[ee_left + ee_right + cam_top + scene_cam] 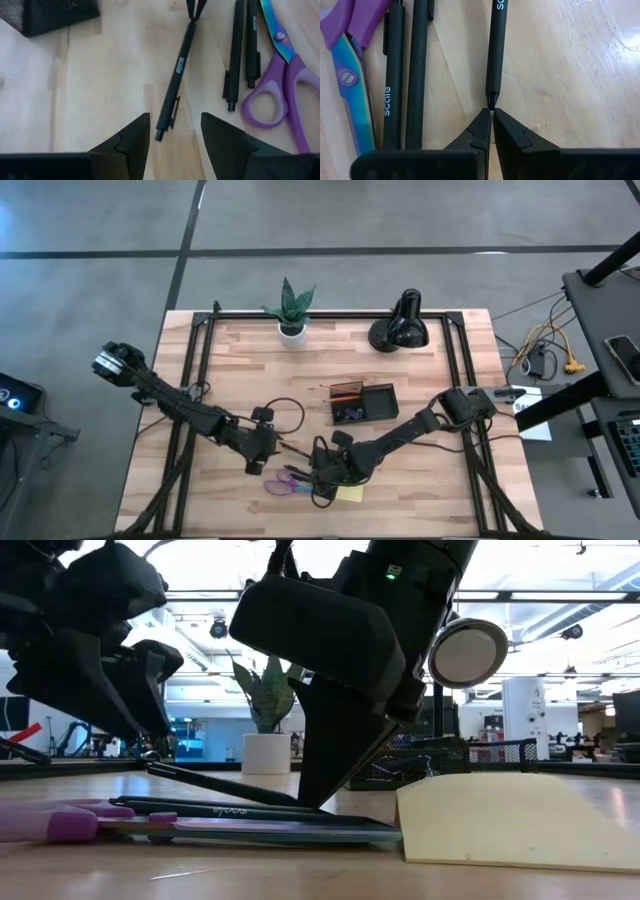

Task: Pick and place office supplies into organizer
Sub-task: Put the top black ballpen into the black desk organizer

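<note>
Open wood runs wide at nine o'clock of the table (200, 380); the organizer (364, 402) sits just past centre toward three. Left gripper (175, 132) reaches in low from nine, jaws part open over the clip end of a black pen (175, 80). Right gripper (491, 125), angling in from three, is pinched tight on that pen's tip. Scissors (285, 483) and sticky pad (350, 493) lie at six, near the front edge.
</note>
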`<act>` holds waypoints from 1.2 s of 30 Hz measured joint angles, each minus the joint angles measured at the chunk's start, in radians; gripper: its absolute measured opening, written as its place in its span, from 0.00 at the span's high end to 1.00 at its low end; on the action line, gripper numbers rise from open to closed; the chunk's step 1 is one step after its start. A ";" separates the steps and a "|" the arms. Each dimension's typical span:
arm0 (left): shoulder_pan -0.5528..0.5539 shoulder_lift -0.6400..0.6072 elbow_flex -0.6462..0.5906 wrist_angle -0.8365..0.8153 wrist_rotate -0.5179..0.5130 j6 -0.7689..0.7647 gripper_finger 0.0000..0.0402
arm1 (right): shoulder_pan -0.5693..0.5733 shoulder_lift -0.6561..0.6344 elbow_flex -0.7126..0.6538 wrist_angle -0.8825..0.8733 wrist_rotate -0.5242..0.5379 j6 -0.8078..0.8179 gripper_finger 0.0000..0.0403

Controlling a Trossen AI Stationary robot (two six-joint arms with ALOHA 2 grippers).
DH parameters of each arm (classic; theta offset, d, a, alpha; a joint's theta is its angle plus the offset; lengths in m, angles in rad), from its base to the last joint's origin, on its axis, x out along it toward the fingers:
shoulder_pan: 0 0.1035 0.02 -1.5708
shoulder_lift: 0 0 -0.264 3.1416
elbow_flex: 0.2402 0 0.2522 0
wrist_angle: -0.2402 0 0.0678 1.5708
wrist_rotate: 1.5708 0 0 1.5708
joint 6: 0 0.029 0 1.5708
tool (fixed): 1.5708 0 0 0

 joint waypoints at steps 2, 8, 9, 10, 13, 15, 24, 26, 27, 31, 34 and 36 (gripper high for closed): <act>0.004 0.000 -0.001 -0.006 0.011 0.001 0.60 | 0.000 0.000 0.000 0.000 0.000 0.000 0.97; 0.027 0.023 -0.004 -0.002 0.031 0.003 0.60 | 0.000 0.000 0.000 0.000 0.000 0.000 0.97; 0.032 0.034 -0.005 -0.001 0.039 0.014 0.60 | 0.000 0.000 0.000 0.000 0.000 0.000 0.97; 0.036 0.048 -0.005 0.007 0.058 0.033 0.60 | -0.001 0.000 0.001 0.000 0.000 -0.001 0.97; 0.048 0.103 0.006 0.013 0.082 0.103 0.60 | -0.001 0.000 0.001 0.000 0.000 -0.004 0.97; 0.057 0.132 0.017 0.016 0.084 0.114 0.60 | -0.001 0.000 0.001 0.000 0.000 -0.003 0.97; 0.094 0.204 0.038 0.067 0.144 0.094 0.61 | -0.001 0.000 0.001 0.000 0.000 -0.003 0.97; 0.102 0.210 0.038 0.068 0.165 0.092 0.63 | -0.001 0.000 0.001 -0.001 0.000 -0.002 0.97; 0.104 0.211 0.038 0.068 0.170 0.093 0.64 | -0.001 0.000 0.001 0.000 0.000 -0.003 0.97; 0.108 0.211 0.038 0.067 0.184 0.095 0.73 | -0.001 0.000 0.001 0.000 0.000 -0.001 0.97; 0.116 0.212 0.037 0.064 0.220 0.096 0.80 | -0.001 0.000 0.001 0.000 0.000 0.000 0.97; 0.119 0.219 0.037 0.063 0.225 0.097 0.85 | -0.001 0.000 0.001 0.000 0.000 0.000 0.97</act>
